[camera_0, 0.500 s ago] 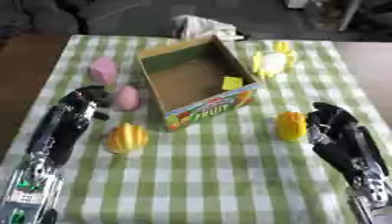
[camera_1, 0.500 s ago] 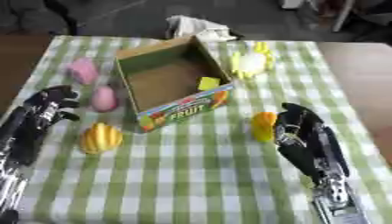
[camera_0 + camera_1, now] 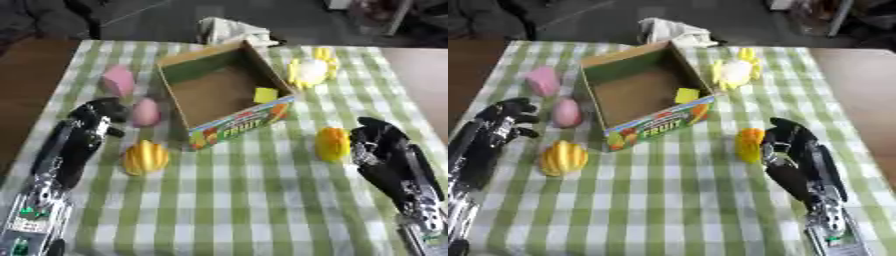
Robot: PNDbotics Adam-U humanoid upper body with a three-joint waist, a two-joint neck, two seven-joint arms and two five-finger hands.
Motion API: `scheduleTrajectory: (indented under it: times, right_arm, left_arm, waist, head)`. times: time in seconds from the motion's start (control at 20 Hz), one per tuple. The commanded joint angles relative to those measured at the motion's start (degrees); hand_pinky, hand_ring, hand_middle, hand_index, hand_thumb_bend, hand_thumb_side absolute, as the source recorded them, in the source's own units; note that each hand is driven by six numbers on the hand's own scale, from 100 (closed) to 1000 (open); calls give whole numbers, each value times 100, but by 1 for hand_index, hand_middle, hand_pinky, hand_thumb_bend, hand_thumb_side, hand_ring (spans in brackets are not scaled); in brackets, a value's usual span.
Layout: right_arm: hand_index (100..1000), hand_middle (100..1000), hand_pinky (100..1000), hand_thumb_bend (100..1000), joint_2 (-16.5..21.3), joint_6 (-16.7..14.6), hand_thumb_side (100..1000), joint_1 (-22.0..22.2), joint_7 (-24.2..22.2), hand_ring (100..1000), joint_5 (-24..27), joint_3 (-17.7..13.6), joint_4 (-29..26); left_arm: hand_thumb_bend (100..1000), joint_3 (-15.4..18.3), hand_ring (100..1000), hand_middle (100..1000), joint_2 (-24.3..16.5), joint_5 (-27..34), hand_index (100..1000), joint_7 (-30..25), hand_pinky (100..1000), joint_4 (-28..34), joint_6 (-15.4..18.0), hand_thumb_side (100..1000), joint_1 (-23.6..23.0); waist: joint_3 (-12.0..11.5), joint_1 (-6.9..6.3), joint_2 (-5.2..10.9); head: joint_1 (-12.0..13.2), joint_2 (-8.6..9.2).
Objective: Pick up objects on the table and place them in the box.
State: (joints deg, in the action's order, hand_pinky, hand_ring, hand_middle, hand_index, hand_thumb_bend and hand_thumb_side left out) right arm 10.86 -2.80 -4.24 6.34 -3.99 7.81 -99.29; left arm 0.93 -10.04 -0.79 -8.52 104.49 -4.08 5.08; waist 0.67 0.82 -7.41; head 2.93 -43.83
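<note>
The task looks barely started: the cardboard box sits open in the middle of the green-checked bench, and only one small yellow block lies inside it, against the near right wall. Five things remain outside. A pink wedge and a pink egg-shaped piece lie left of the box, with a ribbed yellow fruit nearer on that side. On the right, a white and yellow flower-like piece lies off the box's right side, and an orange-yellow fruit lies near the right side. The right robot hand hovers beside that orange-yellow fruit, fingers curved and not touching it. The left robot hand rests near the pink egg-shaped piece, fingers open and holding nothing. The box's near face carries colourful fruit pictures and the word "FRUIT"; no other writing is readable.
</note>
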Motion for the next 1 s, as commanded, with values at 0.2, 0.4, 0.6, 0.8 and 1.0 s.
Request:
scheduleTrajectory:
  times: [0.2, 0.4, 0.6, 0.8, 1.0]
  right_arm:
    - [781, 621, 670, 100, 39, -16, 216, -47, -12, 688, -30, -24, -128]
    - [782, 622, 671, 100, 71, -15, 216, -67, -27, 689, -50, -22, -130]
    - [784, 623, 672, 100, 182, 0, 216, -131, -58, 691, -100, -28, -145]
    - [793, 635, 677, 100, 380, 40, 211, -282, -108, 703, -222, -55, -168]
    - [833, 690, 694, 110, 774, 58, 229, -558, -344, 751, -574, -62, -177]
  left_arm:
    - [159, 31, 710, 689, -28, 15, 793, 5, 616, 80, -4, 623, 46]
    - [159, 28, 710, 690, -27, 12, 793, 2, 616, 78, -6, 623, 47]
    - [159, 24, 710, 690, -29, 10, 794, -2, 616, 76, -6, 623, 44]
    - [160, 17, 710, 690, -32, 8, 793, -11, 616, 70, -6, 623, 40]
    - [159, 9, 710, 690, -42, 6, 793, -21, 616, 65, -4, 623, 29]
  waist:
    - [-11, -1, 62]
    - [-18, 2, 63]
    - [-30, 2, 70]
    - [-41, -1, 82]
    - [-46, -3, 103]
  head:
    - [11, -29]
    - [8, -29]
    - [0, -29]
    - [-9, -29]
    - [-20, -29]
